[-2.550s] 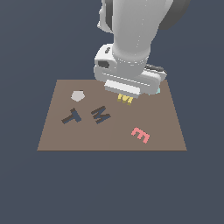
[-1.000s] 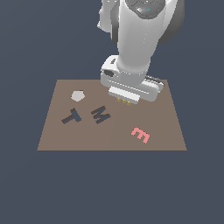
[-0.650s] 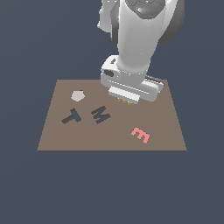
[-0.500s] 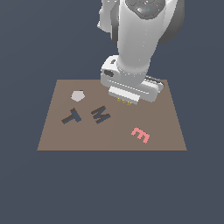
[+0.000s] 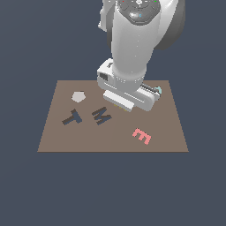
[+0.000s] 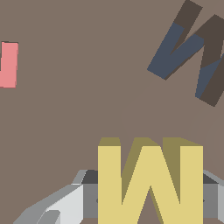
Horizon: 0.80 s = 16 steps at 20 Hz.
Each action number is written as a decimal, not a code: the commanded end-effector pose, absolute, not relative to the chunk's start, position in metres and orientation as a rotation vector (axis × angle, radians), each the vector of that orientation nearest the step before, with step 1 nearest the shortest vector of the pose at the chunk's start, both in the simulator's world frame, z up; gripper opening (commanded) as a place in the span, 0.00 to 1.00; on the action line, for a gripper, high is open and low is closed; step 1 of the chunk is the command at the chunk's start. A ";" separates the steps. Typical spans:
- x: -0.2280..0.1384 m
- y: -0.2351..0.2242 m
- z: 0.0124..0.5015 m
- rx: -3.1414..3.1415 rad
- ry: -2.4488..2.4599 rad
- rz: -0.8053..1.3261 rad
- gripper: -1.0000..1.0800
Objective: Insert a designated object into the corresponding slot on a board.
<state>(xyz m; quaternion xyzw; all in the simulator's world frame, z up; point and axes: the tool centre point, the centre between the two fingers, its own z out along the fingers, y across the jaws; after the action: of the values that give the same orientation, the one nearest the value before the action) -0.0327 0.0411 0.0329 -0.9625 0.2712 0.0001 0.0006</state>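
We see our gripper [image 6: 150, 197] clamped on the flat yellow M-shaped block [image 6: 150, 175], above the brown board [image 6: 78, 109].

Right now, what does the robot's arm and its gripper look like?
The arm is glossy white and light grey, built of thick rounded segments, with a dark cap on top carrying small coloured dots. The gripper has a white boxy body; the wrist view shows pale grey angular fingers.

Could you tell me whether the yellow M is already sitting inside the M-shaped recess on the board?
No: in the wrist view the yellow M sits between the gripper fingers, apart from the empty dark M-shaped recess in the board.
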 end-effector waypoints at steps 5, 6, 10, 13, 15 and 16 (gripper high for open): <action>-0.005 0.012 0.037 -2.918 1.159 0.000 0.00; -0.001 0.006 0.037 -2.897 1.210 0.000 0.00; 0.011 -0.014 0.039 -2.819 1.381 0.000 0.00; 0.016 -0.026 0.040 -2.771 1.476 0.000 0.00; 0.019 -0.033 0.040 -2.745 1.524 0.000 0.00; 0.020 -0.035 0.040 -2.735 1.543 0.001 0.00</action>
<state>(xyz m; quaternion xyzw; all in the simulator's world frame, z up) 0.0175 -0.0309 0.0399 -0.8773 0.4800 0.0002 0.0008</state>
